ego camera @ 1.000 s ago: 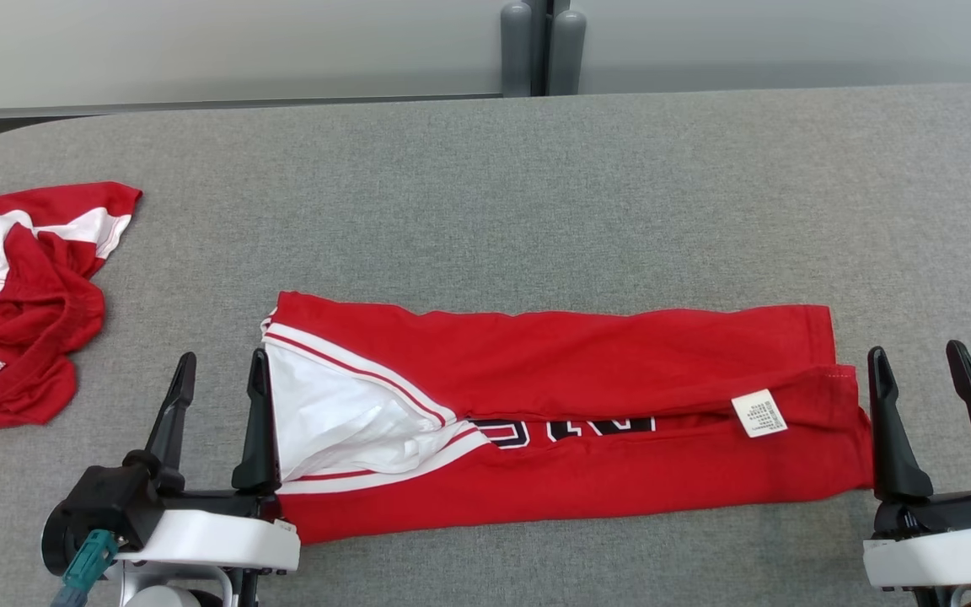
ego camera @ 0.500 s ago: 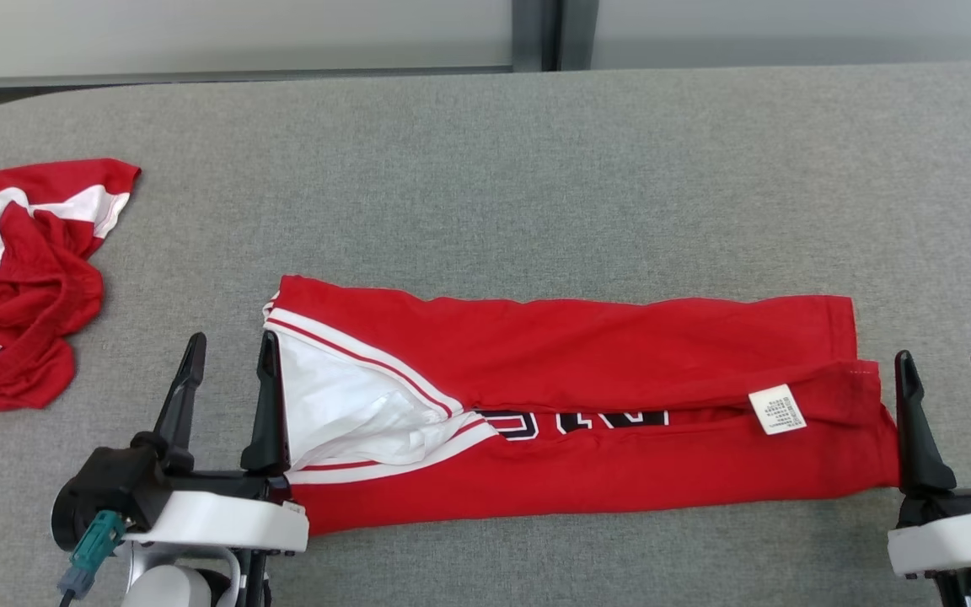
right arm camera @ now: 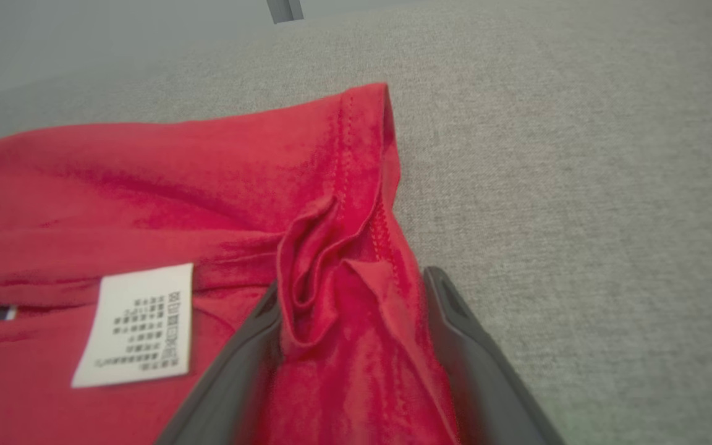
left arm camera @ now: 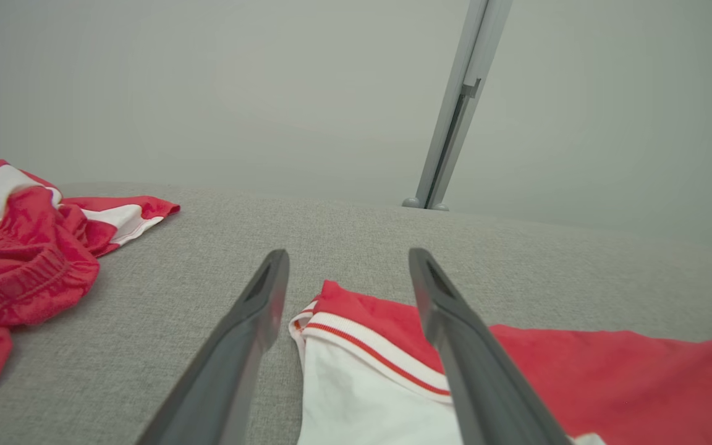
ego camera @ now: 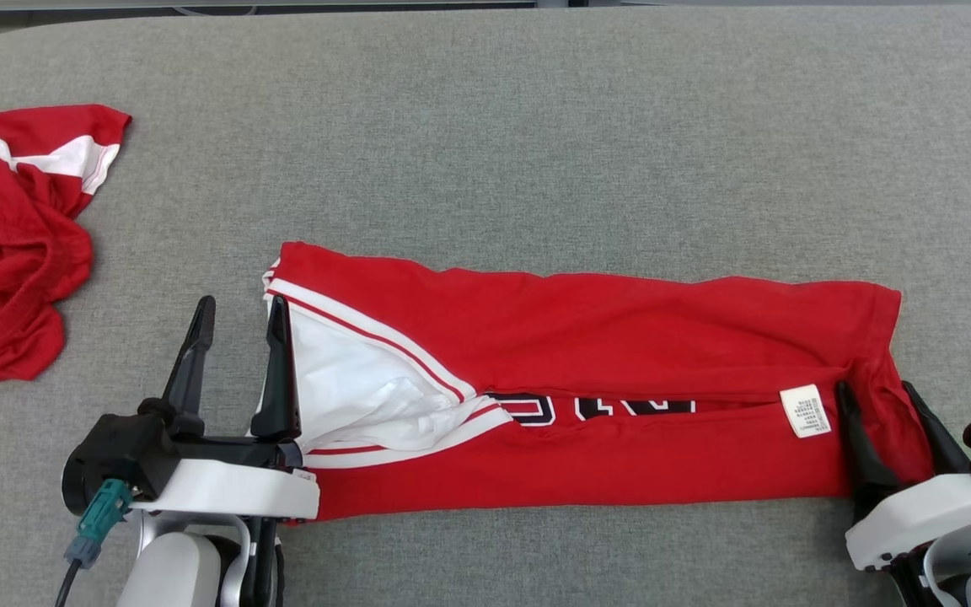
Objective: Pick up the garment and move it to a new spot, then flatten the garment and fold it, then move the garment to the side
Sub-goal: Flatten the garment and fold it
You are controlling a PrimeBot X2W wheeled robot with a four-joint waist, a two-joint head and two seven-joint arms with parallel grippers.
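The garment (ego camera: 587,337) is a red shirt with white trim, folded into a long strip across the grey table (ego camera: 536,126). My left gripper (ego camera: 241,303) is open at its left end. In the left wrist view (left arm camera: 348,256) the white-trimmed corner of the garment (left arm camera: 609,371) lies between the fingers. My right gripper (ego camera: 877,389) stands open astride the right end, next to a white care label (ego camera: 805,410). In the right wrist view (right arm camera: 353,281) a bunched fold of the garment (right arm camera: 146,173) sits between the two fingers.
A second red and white garment (ego camera: 5,253) lies crumpled at the table's far left, also seen from the left wrist (left arm camera: 22,259). Bare grey table stretches behind the folded strip. A pale wall and a grey post (left arm camera: 455,111) stand beyond the far edge.
The head camera has tilted down. My right gripper has moved down onto the garment's right end, so the cloth now sits between its fingers. The left gripper has held its place by the sleeve.
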